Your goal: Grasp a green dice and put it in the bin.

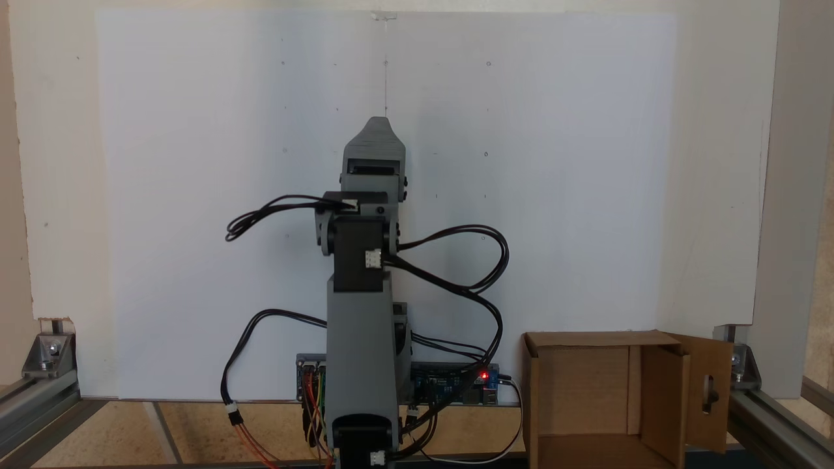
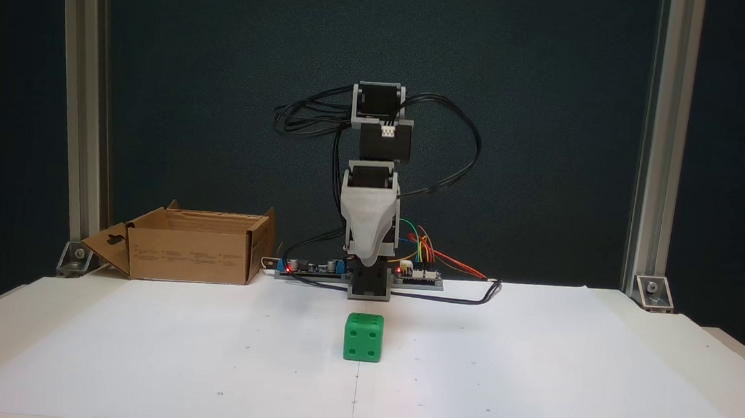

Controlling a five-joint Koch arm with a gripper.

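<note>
Standing folded at frame centre in a fixed view, the tool point(image 1: 374, 140) is pointing away; the bin point(image 1: 606, 397) is sitting lower right. In the other fixed view, the tool point(image 2: 369, 261) is hanging tip-down, jaws overlapping, state unclear, above the green dice point(image 2: 363, 337) resting on the table point(image 2: 531, 377), bin point(image 2: 189, 252) at left.

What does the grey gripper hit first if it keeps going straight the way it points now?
The grey gripper points down, so probably the small green plastic dice. Depth is unclear; it could clip the dice.
</note>
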